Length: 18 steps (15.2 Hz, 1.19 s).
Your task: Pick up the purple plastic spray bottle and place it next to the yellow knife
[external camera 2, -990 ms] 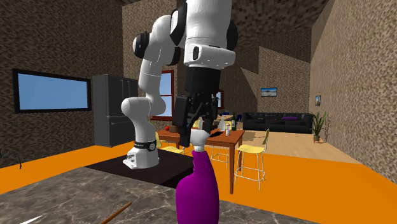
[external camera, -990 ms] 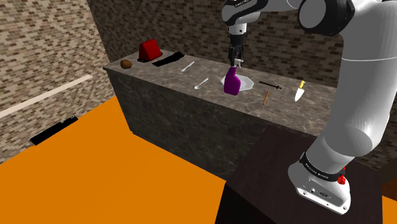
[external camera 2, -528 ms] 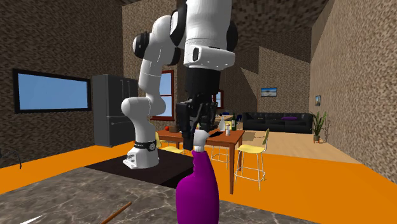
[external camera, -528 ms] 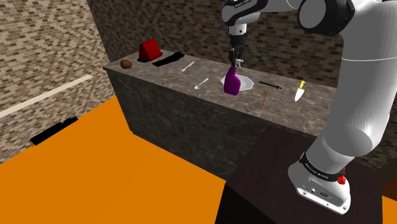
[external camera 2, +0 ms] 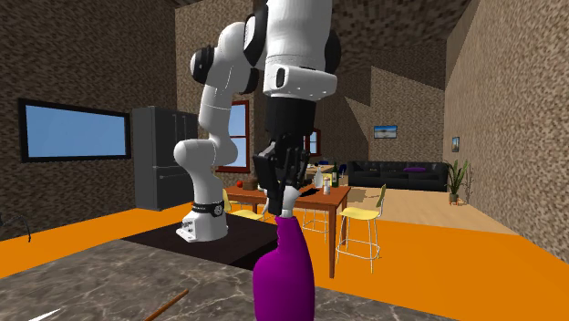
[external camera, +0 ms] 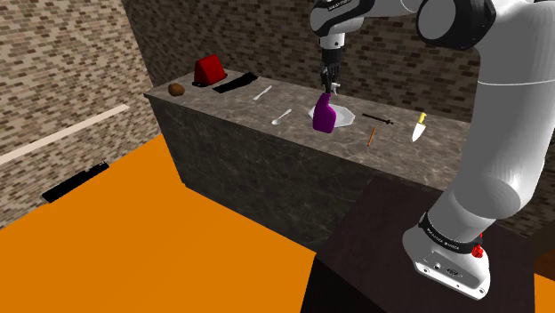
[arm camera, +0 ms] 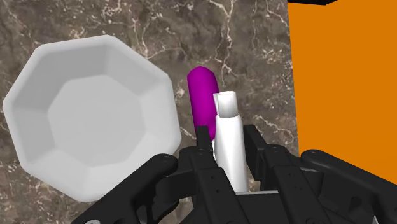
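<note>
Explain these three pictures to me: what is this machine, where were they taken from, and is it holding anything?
The machine is a white robot arm on a dark box stand, drawn by a simulator. One picture looks down from beside the stand. The second sits low on the counter, facing the arm. The third looks along the hand itself. On the marble counter lie a white plate, a white spoon and a yellow-handled knife, among other small things. The black gripper is the arm's two-fingered hand. It is shut on the white head of the purple spray bottle, which stands on the counter beside the plate.
</note>
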Motion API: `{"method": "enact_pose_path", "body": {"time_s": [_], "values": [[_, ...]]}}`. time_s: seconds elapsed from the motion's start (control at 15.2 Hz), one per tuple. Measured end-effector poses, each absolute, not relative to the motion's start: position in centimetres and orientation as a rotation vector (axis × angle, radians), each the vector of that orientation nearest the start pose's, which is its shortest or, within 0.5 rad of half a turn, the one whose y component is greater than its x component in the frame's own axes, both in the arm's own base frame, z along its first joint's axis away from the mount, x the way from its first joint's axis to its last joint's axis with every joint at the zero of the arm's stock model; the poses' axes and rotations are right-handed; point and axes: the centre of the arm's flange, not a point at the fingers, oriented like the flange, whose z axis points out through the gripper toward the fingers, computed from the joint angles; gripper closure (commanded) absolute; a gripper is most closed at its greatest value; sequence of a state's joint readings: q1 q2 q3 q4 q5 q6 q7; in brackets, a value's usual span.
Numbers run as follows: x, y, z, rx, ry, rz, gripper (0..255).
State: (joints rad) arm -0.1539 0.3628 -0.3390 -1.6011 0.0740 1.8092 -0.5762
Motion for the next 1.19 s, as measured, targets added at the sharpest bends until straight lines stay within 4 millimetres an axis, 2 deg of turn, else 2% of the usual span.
{"method": "enact_pose_path", "body": {"time_s": [0.2,0.99,1.19], "values": [[58.1,-27.8,42.5,-3.106,-0.114,0.218,255],[58.3,-27.8,48.8,-3.106,-0.114,0.218,255],[57.6,-28.0,50.4,-3.106,-0.115,0.219,255]]}}
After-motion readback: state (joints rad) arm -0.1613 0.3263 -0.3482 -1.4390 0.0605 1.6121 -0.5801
